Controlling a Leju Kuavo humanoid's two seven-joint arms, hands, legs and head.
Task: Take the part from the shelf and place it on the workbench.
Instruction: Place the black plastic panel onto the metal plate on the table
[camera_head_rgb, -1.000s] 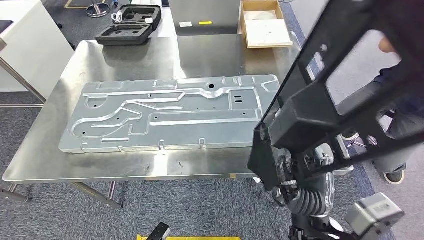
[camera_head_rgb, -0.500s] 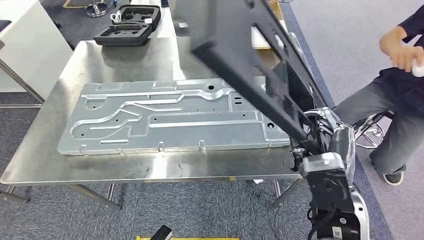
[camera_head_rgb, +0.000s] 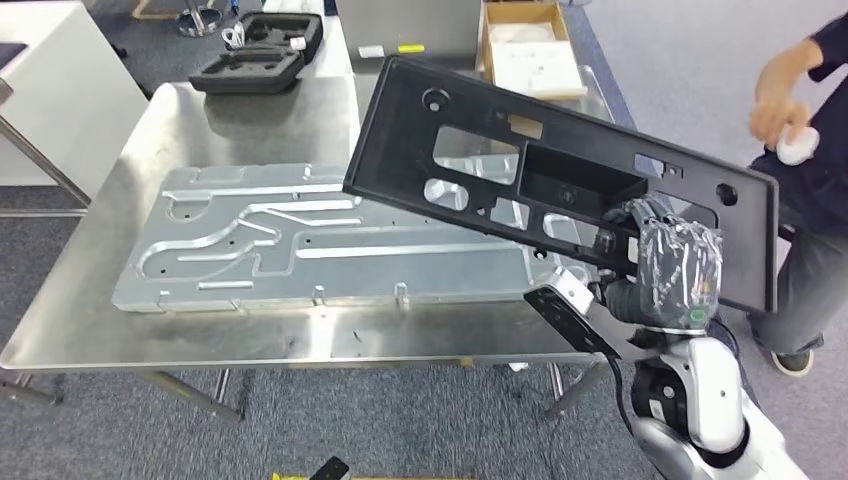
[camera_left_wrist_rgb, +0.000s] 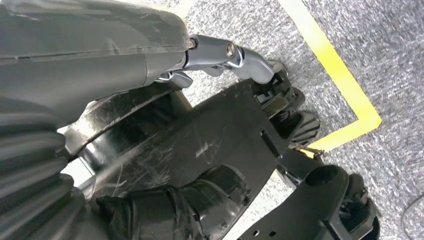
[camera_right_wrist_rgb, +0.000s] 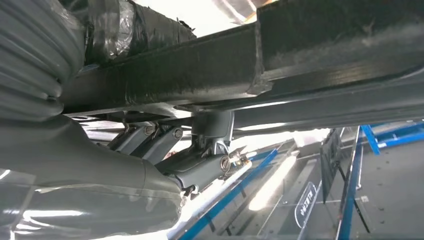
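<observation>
While the right hand (camera_head_rgb: 668, 262) grips the black part (camera_head_rgb: 560, 170) above the steel worktop (camera_head_rgb: 250, 120), a stamped metal panel (camera_head_rgb: 300, 235) lies there; grey carpet (camera_head_rgb: 90, 420) surrounds it. Whether the left hand (camera_left_wrist_rgb: 75, 125) grasps anything, I cannot tell.

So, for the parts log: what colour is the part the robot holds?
Black part, gripped by the right hand; clearest in the head view.

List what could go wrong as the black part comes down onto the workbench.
1. The right hand grips the black part a little off centre, so the long free end could sag or twist loose.
2. The metal panel already covers much of the workbench; the part may land on it and scrape.
3. A person sits close to the part's right end.
</observation>
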